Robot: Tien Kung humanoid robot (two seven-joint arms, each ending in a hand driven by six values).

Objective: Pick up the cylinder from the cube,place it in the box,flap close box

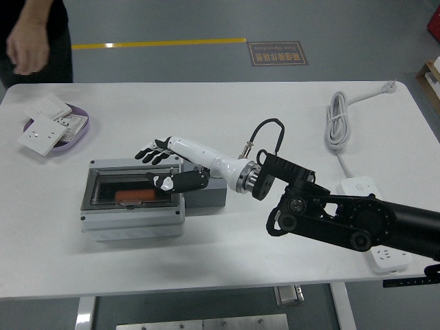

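Observation:
A grey box (132, 218) sits left of centre with its clear lid down flat over it. An orange cylinder (135, 196) lies inside, seen through the lid. A grey cube (206, 196) stands against the box's right side. My right hand (159, 167) is over the box's back right corner, fingers spread and holding nothing, thumb resting near the lid. My right arm (330, 216) reaches in from the right. The left arm is out of view.
A purple dish (81, 132) with white socket plates (40, 134) sits at the far left. A coiled white cable (337, 120) and a white power strip (375, 227) lie at the right. A person (31, 41) stands at the top left, hands off the table.

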